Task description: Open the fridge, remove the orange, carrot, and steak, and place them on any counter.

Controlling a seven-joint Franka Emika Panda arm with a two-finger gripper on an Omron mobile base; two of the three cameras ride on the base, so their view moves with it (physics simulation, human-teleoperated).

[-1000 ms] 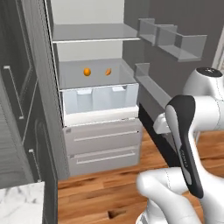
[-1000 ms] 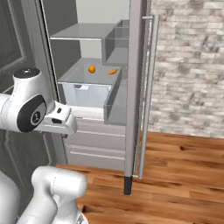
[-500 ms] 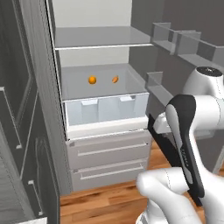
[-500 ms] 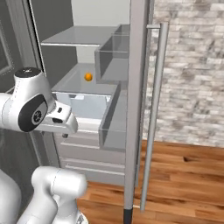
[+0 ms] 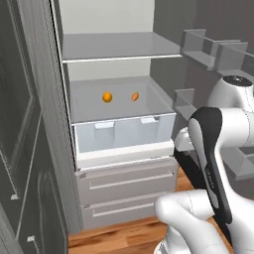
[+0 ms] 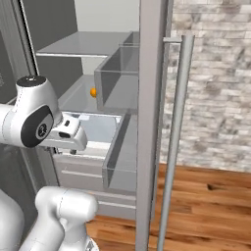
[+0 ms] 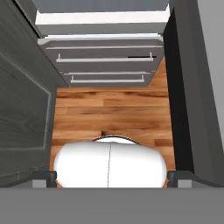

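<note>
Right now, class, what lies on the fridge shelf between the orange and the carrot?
Nothing: in the left base view the shelf between the orange and the carrot is bare.

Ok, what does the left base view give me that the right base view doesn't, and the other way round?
Left base view alone: the carrot on the fridge shelf, to the right of the orange, and the two drawer fronts below the clear bins. Right base view alone: the open door's long bar handle edge-on and the brick wall beyond it. Shared: the open fridge, the orange and the wood floor. The steak isn't identifiable in either.
</note>
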